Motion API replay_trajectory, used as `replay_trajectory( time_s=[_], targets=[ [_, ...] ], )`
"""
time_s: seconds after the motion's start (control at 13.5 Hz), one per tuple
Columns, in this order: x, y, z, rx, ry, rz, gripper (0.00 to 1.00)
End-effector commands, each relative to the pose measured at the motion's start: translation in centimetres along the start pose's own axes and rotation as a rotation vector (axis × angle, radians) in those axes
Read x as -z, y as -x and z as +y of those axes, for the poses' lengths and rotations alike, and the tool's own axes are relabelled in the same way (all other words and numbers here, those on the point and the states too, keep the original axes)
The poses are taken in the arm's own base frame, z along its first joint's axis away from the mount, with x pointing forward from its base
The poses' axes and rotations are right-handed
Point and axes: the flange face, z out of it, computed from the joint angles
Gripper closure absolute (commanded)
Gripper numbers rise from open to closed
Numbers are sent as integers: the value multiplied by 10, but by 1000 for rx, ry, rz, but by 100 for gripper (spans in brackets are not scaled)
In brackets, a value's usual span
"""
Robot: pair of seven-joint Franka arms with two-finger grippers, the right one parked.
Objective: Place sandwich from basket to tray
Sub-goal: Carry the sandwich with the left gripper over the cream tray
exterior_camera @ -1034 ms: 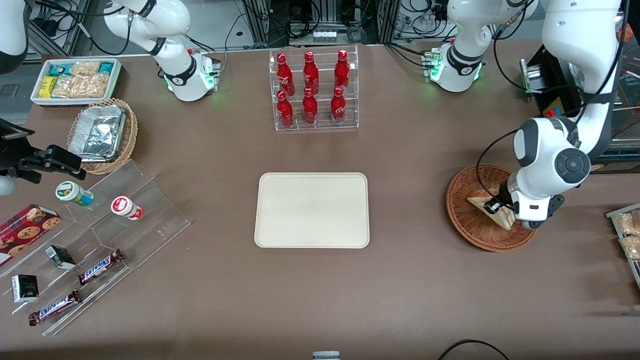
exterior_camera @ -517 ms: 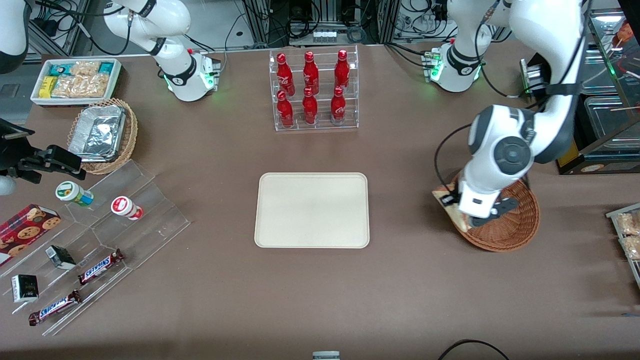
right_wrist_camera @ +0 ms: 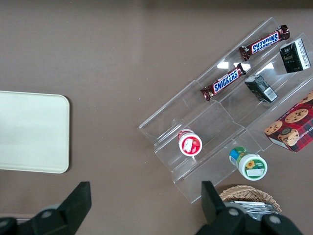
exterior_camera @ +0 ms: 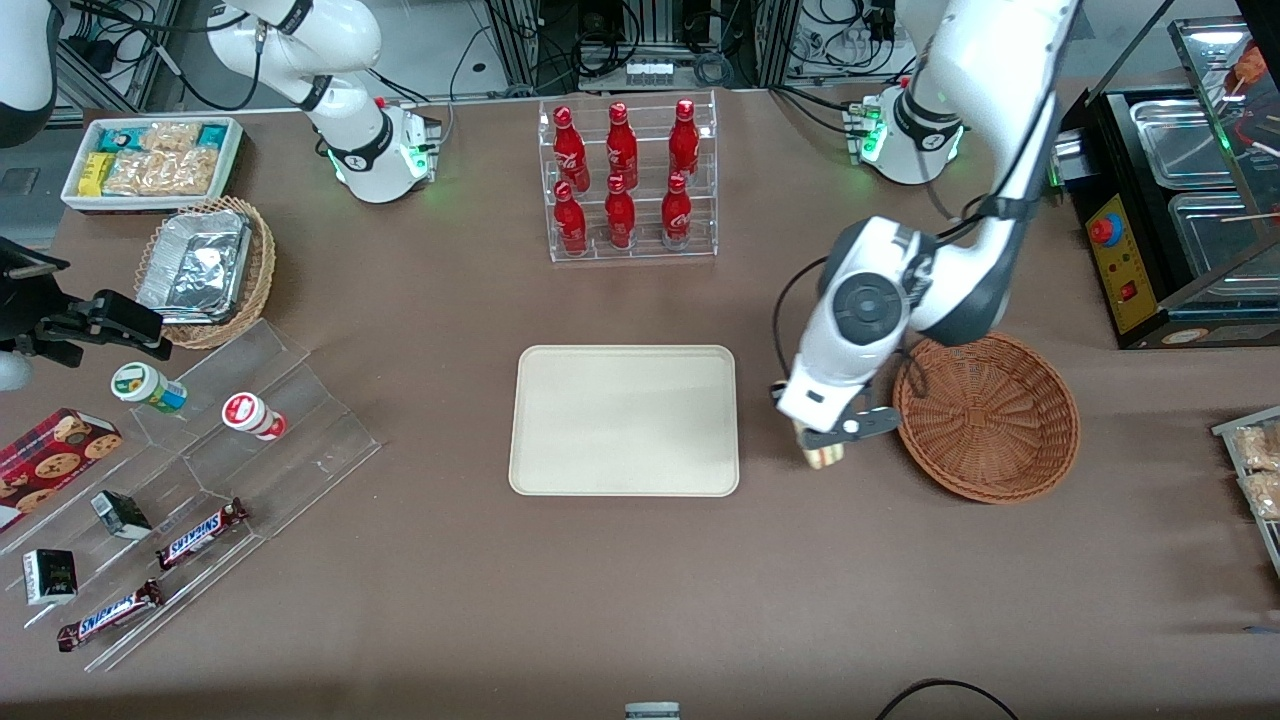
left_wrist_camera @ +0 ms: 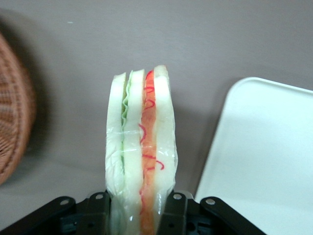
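carrying the sandwich (left_wrist_camera: pixel 141 147) clamped upright, the gripper (exterior_camera: pixel 822 447) hangs between basket (exterior_camera: pixel 987 416) and tray (exterior_camera: pixel 623 420), the tray lying toward the parked arm's end

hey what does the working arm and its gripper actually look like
The left arm is glossy white with dark grey joint bands, a round grey cap on its wrist joint, and a black cable looping alongside. Its base glows green. The gripper has a white body with black fingers.
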Motion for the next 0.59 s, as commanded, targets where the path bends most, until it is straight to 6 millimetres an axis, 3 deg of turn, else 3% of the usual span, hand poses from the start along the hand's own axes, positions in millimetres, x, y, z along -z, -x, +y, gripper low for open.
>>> replay_trajectory(
  time_s=[0.0,0.52],
  targets=[
    [-8,-4,39,-24,53,36,67],
    [-36,43,116,-141,89,57,62]
  ],
)
